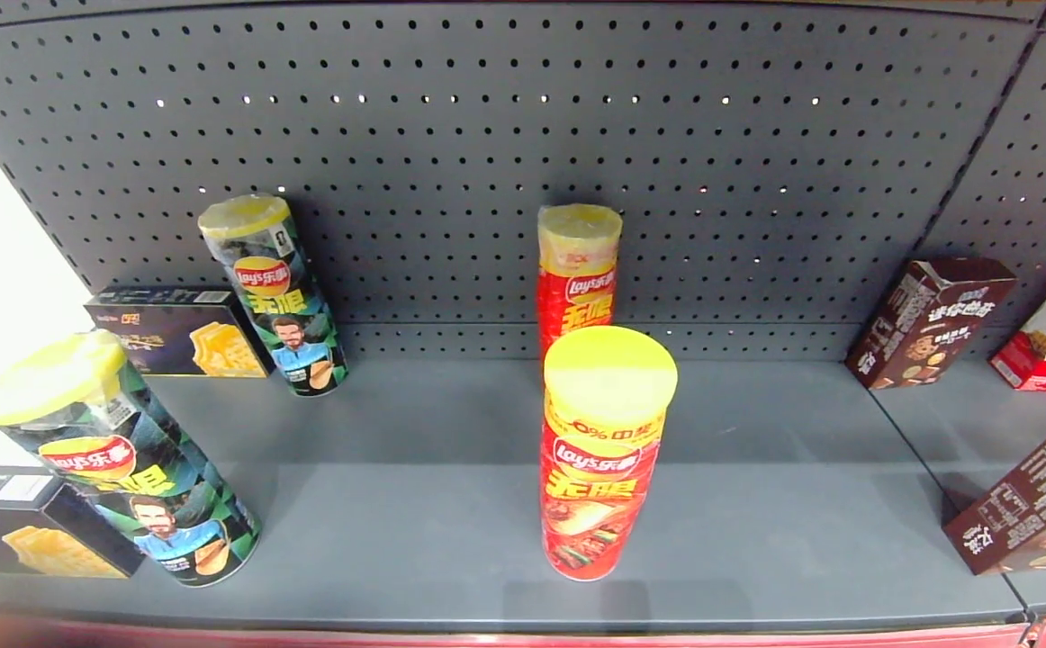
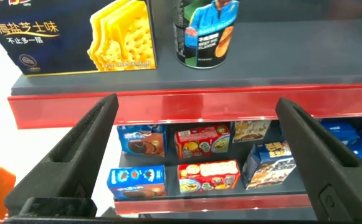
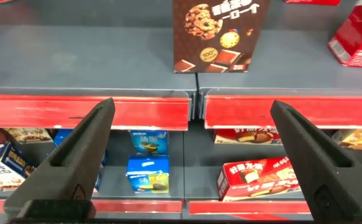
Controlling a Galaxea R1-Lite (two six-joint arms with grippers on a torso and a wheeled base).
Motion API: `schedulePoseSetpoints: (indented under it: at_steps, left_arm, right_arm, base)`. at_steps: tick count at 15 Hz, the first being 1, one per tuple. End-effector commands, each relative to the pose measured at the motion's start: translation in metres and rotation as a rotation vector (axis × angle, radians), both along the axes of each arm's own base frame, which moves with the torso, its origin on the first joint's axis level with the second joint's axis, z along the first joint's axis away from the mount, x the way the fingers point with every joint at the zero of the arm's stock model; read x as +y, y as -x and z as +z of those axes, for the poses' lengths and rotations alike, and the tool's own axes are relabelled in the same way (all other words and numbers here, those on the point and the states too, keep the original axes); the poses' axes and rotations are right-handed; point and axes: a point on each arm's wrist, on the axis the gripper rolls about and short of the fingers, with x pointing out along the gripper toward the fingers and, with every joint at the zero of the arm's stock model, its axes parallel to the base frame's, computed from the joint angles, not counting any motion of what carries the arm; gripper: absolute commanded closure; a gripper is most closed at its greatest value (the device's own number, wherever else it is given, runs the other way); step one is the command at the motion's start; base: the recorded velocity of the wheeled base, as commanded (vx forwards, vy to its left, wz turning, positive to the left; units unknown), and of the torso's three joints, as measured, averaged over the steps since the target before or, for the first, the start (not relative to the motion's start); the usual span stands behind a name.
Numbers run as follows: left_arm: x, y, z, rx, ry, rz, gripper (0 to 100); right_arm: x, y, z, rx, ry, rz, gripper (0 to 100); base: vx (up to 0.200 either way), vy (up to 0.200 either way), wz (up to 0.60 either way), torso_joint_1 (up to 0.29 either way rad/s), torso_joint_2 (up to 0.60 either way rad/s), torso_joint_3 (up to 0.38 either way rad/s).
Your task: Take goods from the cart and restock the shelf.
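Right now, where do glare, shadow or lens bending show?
Head view: the far left is washed out white, the pegboard bows from the wide lens, and the front red can casts a soft shadow on the shelf. Left wrist view: a sheen runs along the red shelf edge.

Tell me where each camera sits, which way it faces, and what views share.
Head view: on the head, looking down onto the grey shelf.
Left wrist view: on that wrist, facing the shelf's red edge between the fingers of the open left gripper.
Right wrist view: likewise, past the open right gripper.
Shared: head and left wrist show the front green can; head and right wrist, the front brown box.
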Motion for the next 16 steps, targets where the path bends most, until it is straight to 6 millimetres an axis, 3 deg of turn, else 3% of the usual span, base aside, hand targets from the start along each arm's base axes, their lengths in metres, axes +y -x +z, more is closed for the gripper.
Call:
schedulePoseSetpoints:
  at_steps: [1, 5, 7, 16]
  left_arm:
    - [0.0001, -0.0001, 0.0, 0.002, 0.001, 0.002, 0]
    - [0.0, -0.0001, 0.0, 0.002, 0.001, 0.0, 0]
    - [0.0, -0.0001, 0.0, 0.002, 0.001, 0.002, 0]
    - [-0.0001, -0.0001, 0.0, 0.002, -0.001, 0.0, 0]
  right_arm:
    - [0.0, -0.0002, 0.0001, 0.002, 0.0, 0.0, 0]
    - [0.0, -0.0002, 0.0001, 0.002, 0.0, 0.0, 0]
    - [0.0, -0.0002, 0.0001, 0.002, 0.0, 0.0, 0]
    - [0.0, -0.0002, 0.0001, 0.002, -0.004, 0.001, 0]
  base:
    - [0.0, 0.0, 0.0, 0.0, 0.0, 0.0]
    - [0.0, 0.0, 0.0, 0.0, 0.0, 0.0]
    - [-0.2, 0.0, 0.0, 0.007, 0.0, 0.0]
    - [0.0, 0.0, 0.0, 0.0, 0.0, 0.0]
